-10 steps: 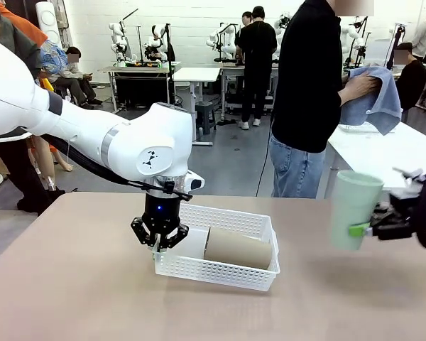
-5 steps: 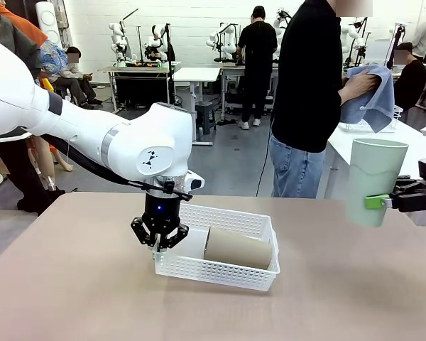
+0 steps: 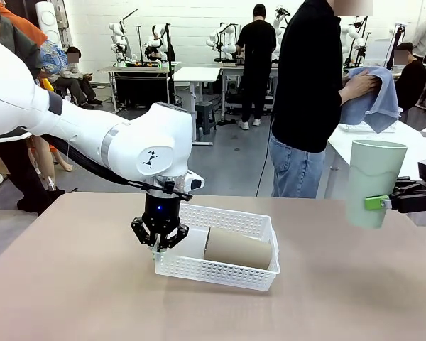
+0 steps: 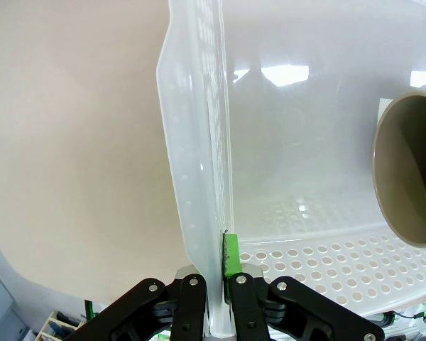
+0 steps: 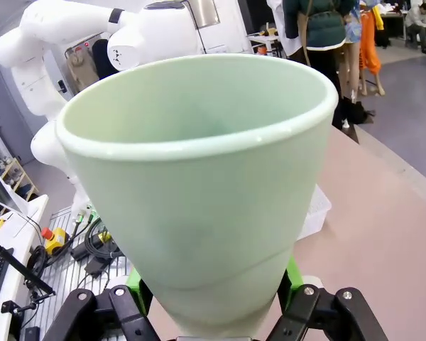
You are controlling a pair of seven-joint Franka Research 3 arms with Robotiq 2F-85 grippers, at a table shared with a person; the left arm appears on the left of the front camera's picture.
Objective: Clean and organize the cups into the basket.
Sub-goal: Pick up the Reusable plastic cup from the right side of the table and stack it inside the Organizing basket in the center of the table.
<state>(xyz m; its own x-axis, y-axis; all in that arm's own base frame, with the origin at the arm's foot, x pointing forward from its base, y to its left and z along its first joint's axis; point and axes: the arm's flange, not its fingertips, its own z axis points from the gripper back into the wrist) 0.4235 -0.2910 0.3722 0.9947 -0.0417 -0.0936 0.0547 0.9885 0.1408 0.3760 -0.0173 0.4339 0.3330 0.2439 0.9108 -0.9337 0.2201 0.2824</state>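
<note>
The mint-green cup point(image 3: 373, 183) hung upright, mouth up, in the air at the right side of the table point(image 3: 71, 284), well apart from the basket point(image 3: 224, 273). The right gripper point(image 3: 380, 203) held it from the side. Its green-padded fingers were spread wide and pressed against opposite sides of the cup's lower wall, a grip low on the narrow end that likely left the mouth free and the cup level for carrying. Across the table, the left gripper point(image 3: 160, 243) pointed straight down with its fingers pinched tight on the thin lattice wall at the basket's near left corner, one pad inside and one outside. This looked like a steadying hold, so the light plastic basket would not slide when a cup went in. Inside the basket a tan-brown cup point(image 3: 238, 249) lay on its side along the right half, its open mouth facing the pinched wall, which left bare floor at the left end. Beyond the far edge stood a person point(image 3: 309, 85), turned away, one hand point(image 3: 360, 85) buried in a blue cloth point(image 3: 378, 103). They may have been wiping something, but the cloth hid whatever it held.
</note>
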